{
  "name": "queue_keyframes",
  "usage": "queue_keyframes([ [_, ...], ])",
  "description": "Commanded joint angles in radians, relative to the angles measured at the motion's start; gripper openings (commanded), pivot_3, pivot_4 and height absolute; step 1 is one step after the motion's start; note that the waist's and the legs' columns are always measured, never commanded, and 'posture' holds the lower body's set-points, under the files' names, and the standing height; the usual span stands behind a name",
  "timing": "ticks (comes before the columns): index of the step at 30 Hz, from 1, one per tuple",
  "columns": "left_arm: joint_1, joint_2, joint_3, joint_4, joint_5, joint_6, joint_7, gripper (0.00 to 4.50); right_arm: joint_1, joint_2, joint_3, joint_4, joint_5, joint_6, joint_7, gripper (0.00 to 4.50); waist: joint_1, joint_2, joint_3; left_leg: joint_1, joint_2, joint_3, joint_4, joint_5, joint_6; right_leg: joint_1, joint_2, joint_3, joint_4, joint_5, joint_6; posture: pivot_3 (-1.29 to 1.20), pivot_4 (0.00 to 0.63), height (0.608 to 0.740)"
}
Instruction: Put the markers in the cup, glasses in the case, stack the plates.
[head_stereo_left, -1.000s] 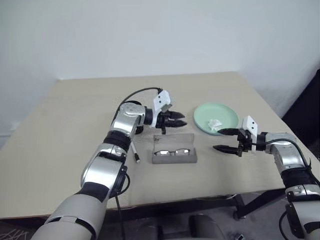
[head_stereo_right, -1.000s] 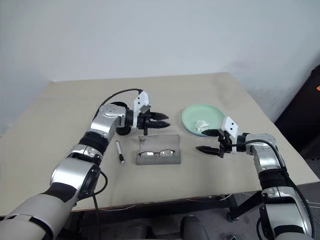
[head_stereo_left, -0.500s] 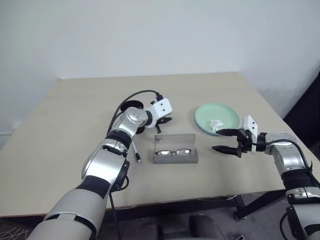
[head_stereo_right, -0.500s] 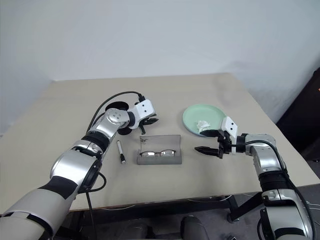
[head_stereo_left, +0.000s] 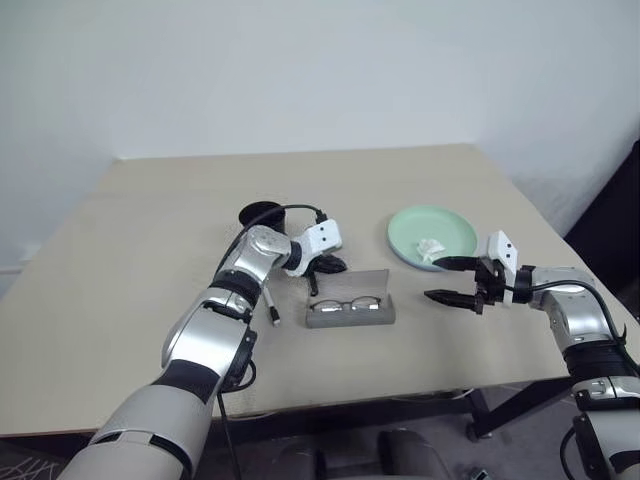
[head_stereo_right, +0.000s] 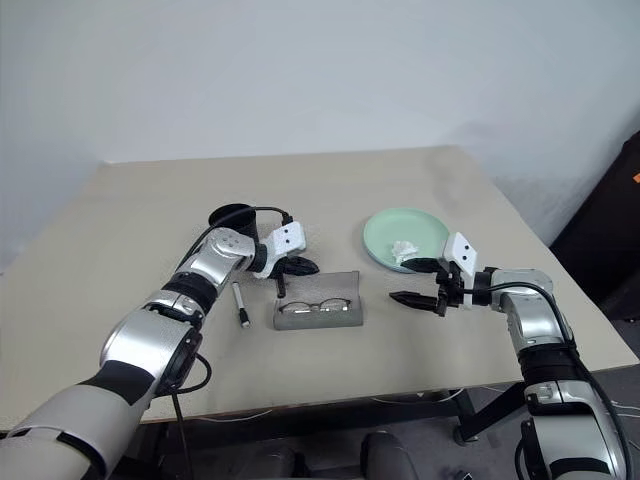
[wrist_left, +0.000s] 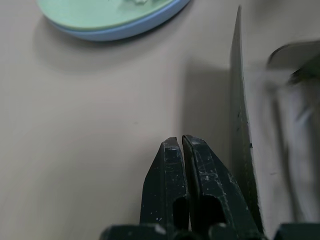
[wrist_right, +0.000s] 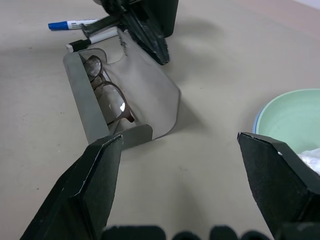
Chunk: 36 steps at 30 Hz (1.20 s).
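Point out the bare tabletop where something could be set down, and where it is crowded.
Bare: the wide stretch of table left of the cup, the far strip behind the plates, and the front edge before the case. Crowded: around the case, with the left gripper, the markers and the right gripper close by.

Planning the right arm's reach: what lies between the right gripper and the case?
Bare table. In the left eye view nothing lies between the open right gripper and the case; the right wrist view shows the same bare stretch.
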Motion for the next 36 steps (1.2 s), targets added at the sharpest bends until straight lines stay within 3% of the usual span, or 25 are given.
queue_keyframes([
  [1, 0.013, 0.026, 0.027, -0.066, -0.044, 0.034, -0.077, 0.02, -0.012, 0.004, -0.023, -0.028, 0.024, -0.017, -0.006, 3.99, -0.001, 0.0, 0.0, 0.0, 0.0, 0.0, 0.0, 0.0, 0.0, 0.0, 0.0, 0.0, 0.0, 0.0, 0.0, 0.0, 0.0, 0.74],
  [9, 0.13, 0.076, 0.019, -0.309, -0.128, 0.156, -0.277, 0.02, -0.018, 0.007, -0.021, -0.009, 0.018, -0.03, -0.007, 3.99, -0.001, 0.0, 0.0, 0.0, 0.0, 0.0, 0.0, 0.0, 0.0, 0.0, 0.0, 0.0, 0.001, 0.0, -0.001, 0.0, 0.0, 0.74],
  [18, 0.286, 0.148, -0.071, -0.547, -0.096, 0.255, -0.297, 0.02, -0.008, 0.008, -0.016, -0.014, 0.015, -0.034, -0.013, 3.99, -0.001, -0.001, 0.0, 0.001, 0.001, -0.001, 0.0, 0.0, 0.0, 0.0, 0.0, 0.001, 0.001, 0.0, -0.001, 0.0, 0.0, 0.74],
  [26, 0.358, 0.166, -0.017, -0.683, -0.155, 0.317, -0.153, 0.02, 0.008, 0.012, -0.012, -0.029, 0.017, -0.033, -0.017, 3.99, -0.001, 0.0, -0.001, 0.003, 0.002, 0.0, 0.001, 0.001, 0.001, 0.001, 0.0, 0.002, 0.002, -0.001, -0.001, 0.0, 0.0, 0.74],
  [36, 0.577, 0.148, 0.21, -1.168, -0.241, 0.618, 0.282, 0.02, 0.02, 0.015, -0.015, -0.047, 0.022, -0.02, -0.019, 3.99, -0.001, 0.0, -0.001, 0.002, 0.002, -0.001, 0.001, 0.001, 0.002, -0.001, -0.001, 0.001, 0.002, 0.0, -0.001, 0.0, 0.0, 0.74],
])
